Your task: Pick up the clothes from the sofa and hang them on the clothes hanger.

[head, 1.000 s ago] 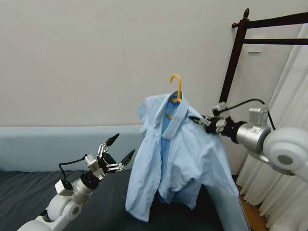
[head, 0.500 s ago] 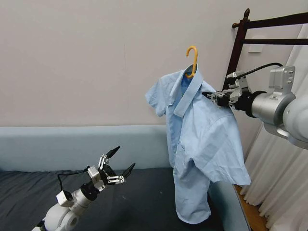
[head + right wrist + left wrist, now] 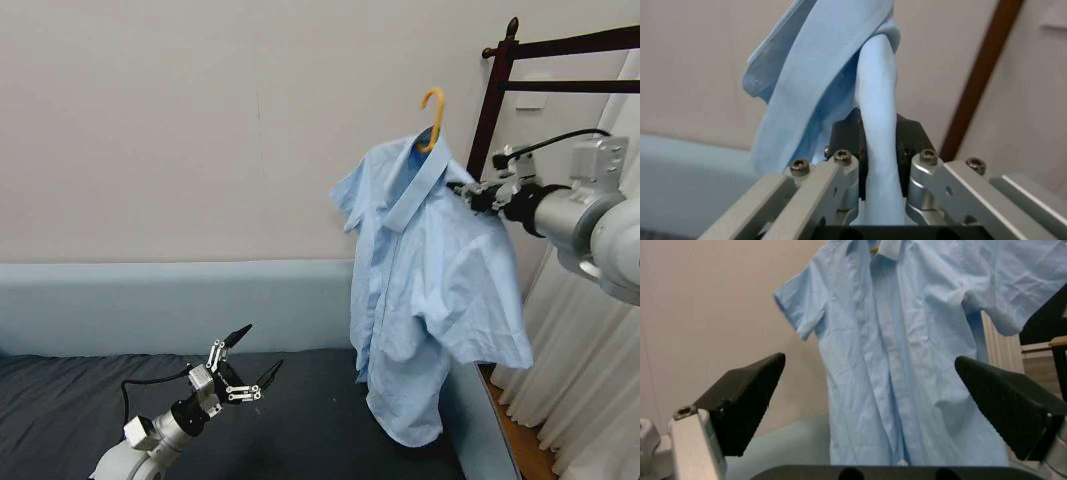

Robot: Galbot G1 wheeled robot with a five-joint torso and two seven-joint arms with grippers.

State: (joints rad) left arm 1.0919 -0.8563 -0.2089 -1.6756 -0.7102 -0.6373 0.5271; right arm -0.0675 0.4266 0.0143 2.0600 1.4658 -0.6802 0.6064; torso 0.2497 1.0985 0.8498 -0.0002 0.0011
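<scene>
Right gripper, upper right of head view: clamped on the shoulder of the blue shirt. Shirt hangs mid-right on a yellow hanger, just beside the dark wooden rack. Left gripper, lower left: spread wide, empty, over the sofa.
Left wrist view: shirt hangs full length beyond the splayed fingers.
Right wrist view: jaws pinch a rolled fold of fabric.
Judgement: light, limp, slippery cloth. Grip at the shoulder over the hanger arm, hook left free.
</scene>
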